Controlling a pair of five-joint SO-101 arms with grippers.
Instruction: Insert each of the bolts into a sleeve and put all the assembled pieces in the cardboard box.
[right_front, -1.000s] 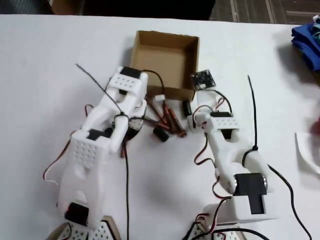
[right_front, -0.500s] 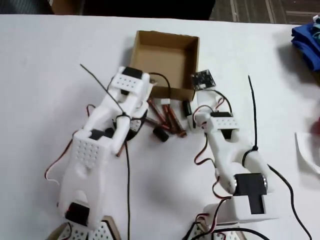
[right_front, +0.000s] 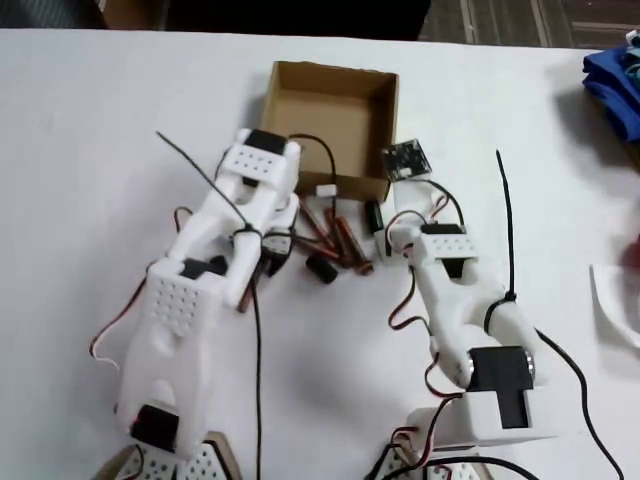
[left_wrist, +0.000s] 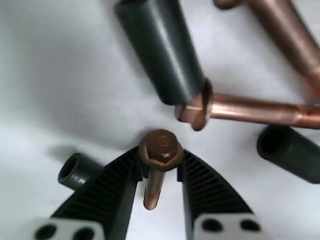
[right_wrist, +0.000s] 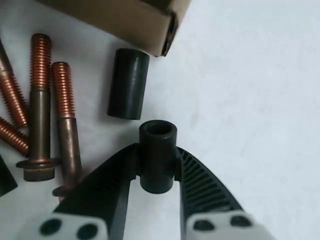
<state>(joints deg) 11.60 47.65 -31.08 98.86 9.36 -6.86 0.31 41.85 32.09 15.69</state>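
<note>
— Copper bolt (left_wrist: 161, 145): where is it?
— Pinched just under its head by the left fingers (left_wrist: 135, 169), above the table (right_front: 80, 150).
— And the right fingers (right_wrist: 131, 161)?
— Closed around a black sleeve (right_wrist: 158, 136) near the box (right_front: 335, 120) corner. Loose bolts (right_front: 340, 240) and a spare sleeve (right_wrist: 128, 84) lie just beside the box.

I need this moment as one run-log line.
left gripper: shut on bolt | right gripper: shut on sleeve | step: bolt not yet in sleeve
</note>
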